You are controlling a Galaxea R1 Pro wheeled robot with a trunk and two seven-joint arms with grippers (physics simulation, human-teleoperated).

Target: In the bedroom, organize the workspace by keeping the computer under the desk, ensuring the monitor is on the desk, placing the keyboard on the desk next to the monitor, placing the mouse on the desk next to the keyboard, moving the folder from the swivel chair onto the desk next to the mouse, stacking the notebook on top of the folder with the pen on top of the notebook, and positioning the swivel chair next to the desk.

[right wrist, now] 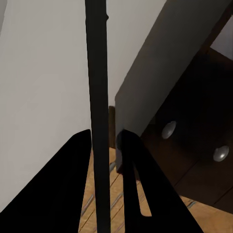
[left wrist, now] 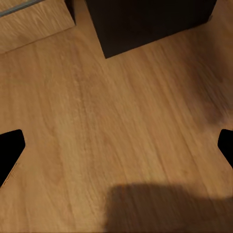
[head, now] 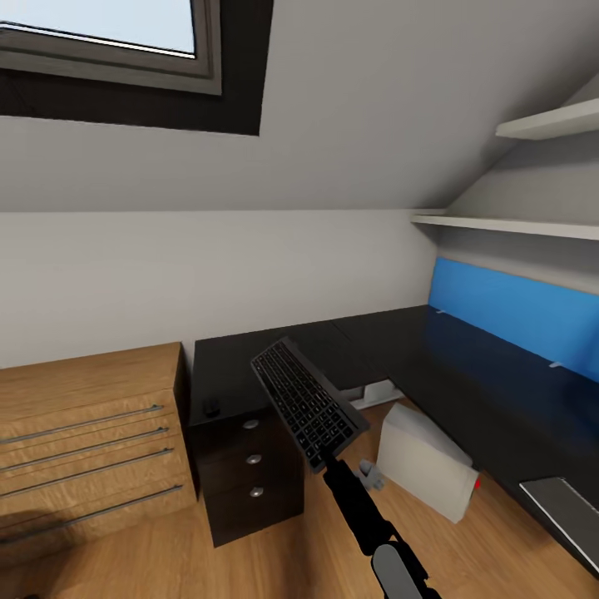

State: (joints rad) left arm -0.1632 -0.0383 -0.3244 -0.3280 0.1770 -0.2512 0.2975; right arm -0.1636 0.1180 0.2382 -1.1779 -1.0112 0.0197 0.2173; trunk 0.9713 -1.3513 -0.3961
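Right jaws [head: 326, 456] clamped on keyboard [head: 308, 402] near end; its long axis tilts up toward desk [head: 466, 383] left corner, above mouse [head: 212, 407]. Left jaws [left wrist: 116, 145] released over floor [left wrist: 121, 121].

Monitor [head: 566, 516] cut off at the head view's lower right edge.

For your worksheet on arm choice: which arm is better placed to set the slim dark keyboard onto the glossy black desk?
Right. Its end effector is shut on the slim dark keyboard, raised just in front of the glossy black desk. The left end effector hangs open over bare wood floor.
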